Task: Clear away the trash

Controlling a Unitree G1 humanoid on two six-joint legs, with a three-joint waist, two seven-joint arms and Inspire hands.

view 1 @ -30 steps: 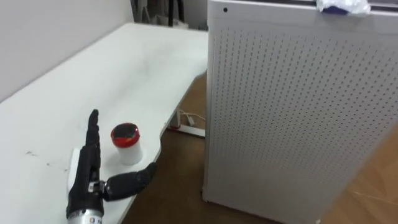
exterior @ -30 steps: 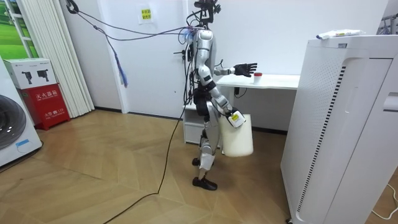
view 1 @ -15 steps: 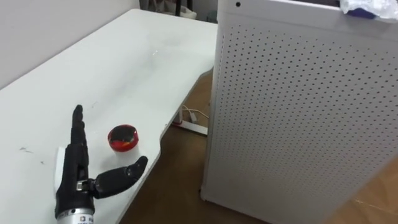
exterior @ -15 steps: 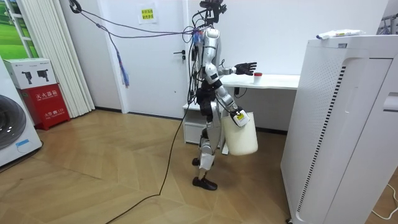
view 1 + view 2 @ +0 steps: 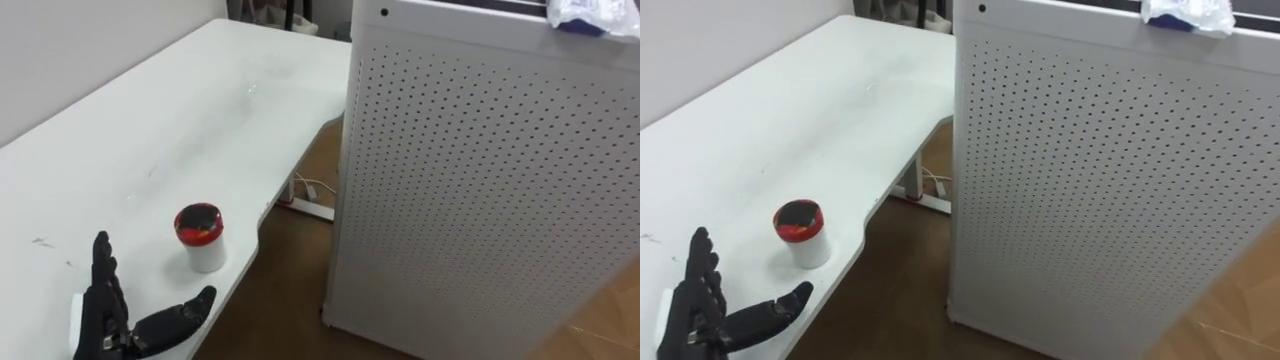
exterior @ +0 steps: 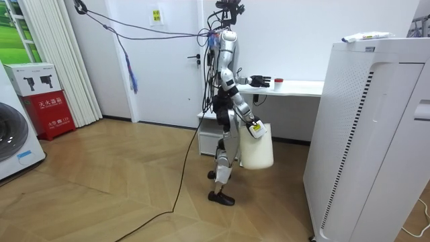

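A small white cup with a red lid [image 5: 202, 238] stands upright near the front edge of the white table [image 5: 150, 130]. My left hand [image 5: 105, 325] hovers low over the table a short way in front of the cup, open, fingers straight and thumb spread, not touching it. A crumpled white and blue wrapper [image 5: 585, 15] lies on top of the tall white perforated cabinet [image 5: 480, 180]. In the room view I stand at the table's end. My right hand [image 6: 252, 128] hangs at my side, shut on a white bin [image 6: 256, 146] held off the floor.
The perforated cabinet stands close on the right of the table, with a narrow strip of wooden floor [image 5: 290, 290] between them. A white power strip [image 5: 305, 205] lies on the floor under the table edge. A wall runs along the table's left side.
My left hand has drawn back from beside the cup toward me and now sits lower in the eye view. The bin swung out and has come back to my side.
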